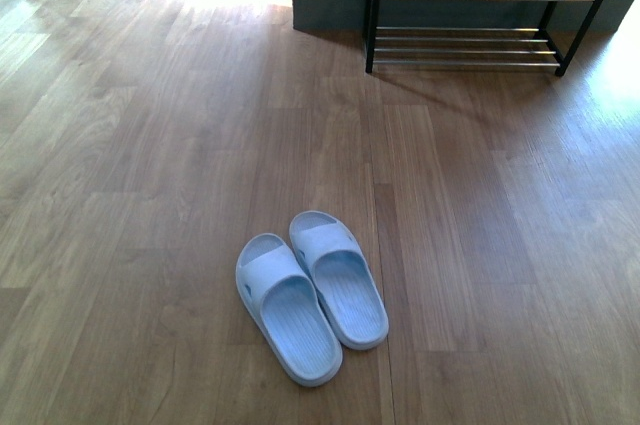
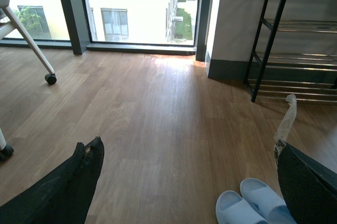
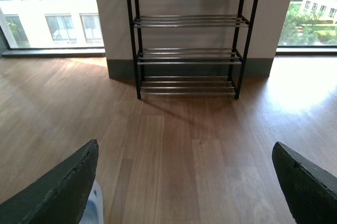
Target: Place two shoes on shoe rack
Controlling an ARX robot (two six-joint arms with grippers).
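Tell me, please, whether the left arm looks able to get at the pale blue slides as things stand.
Probably yes. The slides lie side by side on bare floor with nothing around them, and in the left wrist view the left gripper is open with them close by.

Wood plank floor [image 1: 150,145], pale wall [image 3: 110,13], sunlit windows [image 2: 137,8]

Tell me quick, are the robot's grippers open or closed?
Left gripper: open, holding nothing.
Right gripper: open, holding nothing.
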